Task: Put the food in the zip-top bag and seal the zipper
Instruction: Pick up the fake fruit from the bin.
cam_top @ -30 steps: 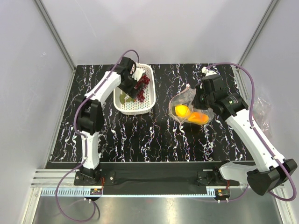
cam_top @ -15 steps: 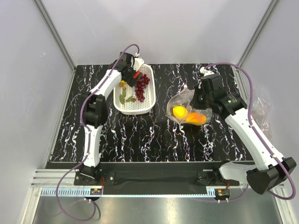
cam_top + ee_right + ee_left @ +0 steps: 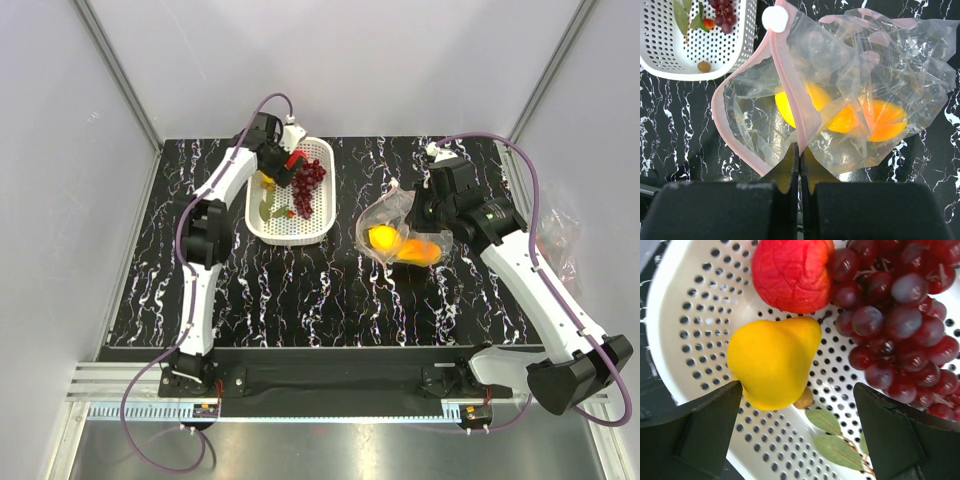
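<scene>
The black marbled table [image 3: 300,290] is carrying everything, with the white basket [image 3: 322,226] sitting toward the far left and the zip-top bag [image 3: 880,65] lying well apart to its right. The right gripper [image 3: 800,154] is holding the bag up at its mouth, fingers clenched tight on the edge with the pink zipper [image 3: 790,85]. A yellow piece [image 3: 786,106] and orange pieces [image 3: 885,120] are already resting inside. Although only one spot of thin, crinkly film is being pinched, the mouth is standing wide open toward the basket. An incoming fruit could be catching on the lip and rolling onto the table.

In the basket, the grape bunch [image 3: 895,325] is lying against the red apple [image 3: 792,272], and the yellow fruit [image 3: 772,362] is sitting just beside both. The left gripper [image 3: 797,412] is hovering over that fruit, spread fully wide and grasping nothing (one finger is standing just beside the fruit's left flank, the other well off to the right). Closing from this offset could be shoving the smooth, rounded fruit sideways into the grapes, or squeezing it out from between the pads. The far finger may also be snagging a grape or the green leaves [image 3: 832,432] on the way in and dragging them along.
</scene>
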### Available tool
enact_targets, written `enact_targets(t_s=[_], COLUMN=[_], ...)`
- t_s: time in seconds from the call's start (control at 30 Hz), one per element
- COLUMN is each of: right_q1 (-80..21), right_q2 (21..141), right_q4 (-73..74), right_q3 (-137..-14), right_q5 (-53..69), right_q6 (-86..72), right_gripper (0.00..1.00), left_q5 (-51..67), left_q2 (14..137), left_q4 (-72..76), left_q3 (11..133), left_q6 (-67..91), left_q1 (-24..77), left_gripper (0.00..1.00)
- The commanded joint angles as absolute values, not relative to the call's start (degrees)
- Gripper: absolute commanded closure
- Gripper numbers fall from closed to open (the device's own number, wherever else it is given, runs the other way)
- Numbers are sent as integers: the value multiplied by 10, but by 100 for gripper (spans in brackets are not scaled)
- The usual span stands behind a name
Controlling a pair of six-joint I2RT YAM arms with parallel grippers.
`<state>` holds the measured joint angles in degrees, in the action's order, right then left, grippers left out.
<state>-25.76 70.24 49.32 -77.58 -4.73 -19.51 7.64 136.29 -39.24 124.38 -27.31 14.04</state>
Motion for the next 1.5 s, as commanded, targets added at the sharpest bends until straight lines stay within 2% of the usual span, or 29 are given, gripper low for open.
enact_targets(t_s=[0.0,0.23,0.37,0.57,0.77,1.03,1.3,1.33,1.43,1.47], right_q1=[-258,-258,-258,-258,-258,-259,-258,-258,-259,-259], right_q2=[692,683,679,680,684,685,679,679,679,678], right_q4=[466,470,475,476,476,476,471,470,470,470], right_q3=[-781,-781,-780,-781,-783,-783,-774,-774,-773,-773], right_q5=[-35,-42,-41,-41,-41,-36,-32,-30,-27,-26], right_q6=[-193,-194,-193,-192,-187,-187,-190,-189,-191,-191], right_gripper=[100,100,100,100,100,100,100,100,100,100], left_q5=[119,106,49,34,30,33,32,35,41,44], left_q2=[1355,1320,1244,1218,1280,1334,1423,1425,1417,1412], left_q4=[-428,-429,-318,-256,-322,-294,-381,-386,-388,-382], left_q3=[1264,1254,1143,1129,1215,1233,1307,1305,1291,1283], left_q6=[-236,-177,-166,-186,-231,-266,-298,-302,-314,-313], left_q1=[163,170,167,164,164,160,160,160,160,161], left_gripper=[1,2,1,1,1,1,2,3,17,30])
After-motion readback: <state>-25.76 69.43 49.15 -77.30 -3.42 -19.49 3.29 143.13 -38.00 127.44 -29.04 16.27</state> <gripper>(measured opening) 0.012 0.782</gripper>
